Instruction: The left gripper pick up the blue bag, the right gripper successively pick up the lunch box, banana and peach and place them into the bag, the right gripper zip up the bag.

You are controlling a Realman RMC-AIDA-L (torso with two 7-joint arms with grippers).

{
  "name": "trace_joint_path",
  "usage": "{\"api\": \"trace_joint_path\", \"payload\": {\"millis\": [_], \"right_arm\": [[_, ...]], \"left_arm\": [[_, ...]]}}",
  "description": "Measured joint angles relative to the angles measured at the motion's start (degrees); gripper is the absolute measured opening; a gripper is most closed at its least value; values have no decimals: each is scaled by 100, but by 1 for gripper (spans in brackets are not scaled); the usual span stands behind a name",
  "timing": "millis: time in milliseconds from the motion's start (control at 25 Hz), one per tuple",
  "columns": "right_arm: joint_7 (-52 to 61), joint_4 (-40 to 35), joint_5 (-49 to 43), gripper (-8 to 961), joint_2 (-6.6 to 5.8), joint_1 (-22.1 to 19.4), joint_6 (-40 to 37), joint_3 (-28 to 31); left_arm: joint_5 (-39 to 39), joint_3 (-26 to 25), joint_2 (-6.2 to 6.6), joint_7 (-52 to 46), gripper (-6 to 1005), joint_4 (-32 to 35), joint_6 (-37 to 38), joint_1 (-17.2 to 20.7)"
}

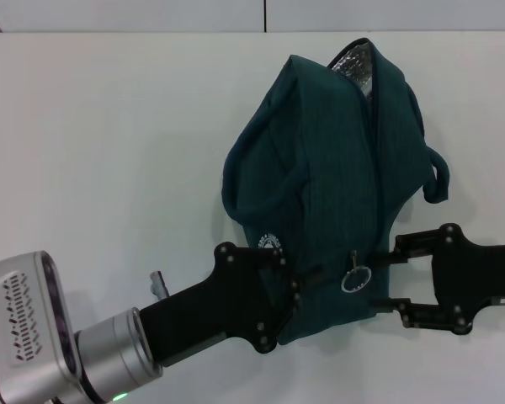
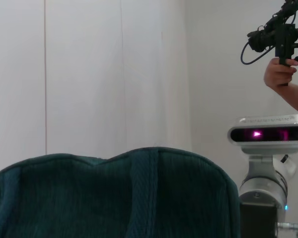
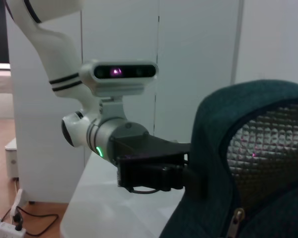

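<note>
Both claws are at the blue bag [image 1: 320,194]: your left gripper [image 1: 278,295] is pinching the near left edge, while your right gripper [image 1: 387,282] is open at the zipper end beside the ring pull [image 1: 354,279]. Keep the left hold steady and draw the ring straight along the zipper. Silver lining is showing at the far opening. No lunch box, banana or peach is showing.

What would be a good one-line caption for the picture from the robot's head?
Left gripper holds up the blue bag while right gripper reaches its zipper ring.
</note>
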Motion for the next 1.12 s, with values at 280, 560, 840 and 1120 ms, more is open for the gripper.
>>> {"api": "trace_joint_path", "payload": {"millis": [280, 560, 840, 1120], "right_arm": [[74, 0, -249, 471, 91, 165, 17, -115], [367, -162, -367, 365, 83, 203, -145, -86], [-47, -211, -347, 176, 152, 139, -194, -83], [-144, -187, -310, 141, 212, 69, -175, -69]], "left_arm": [[6, 0, -10, 1, 65, 13, -1, 7], [7, -1, -11, 1, 65, 29, -17, 29], [6, -11, -10, 0, 64, 67, -32, 40], [5, -16, -7, 9, 67, 62, -36, 47]]}}
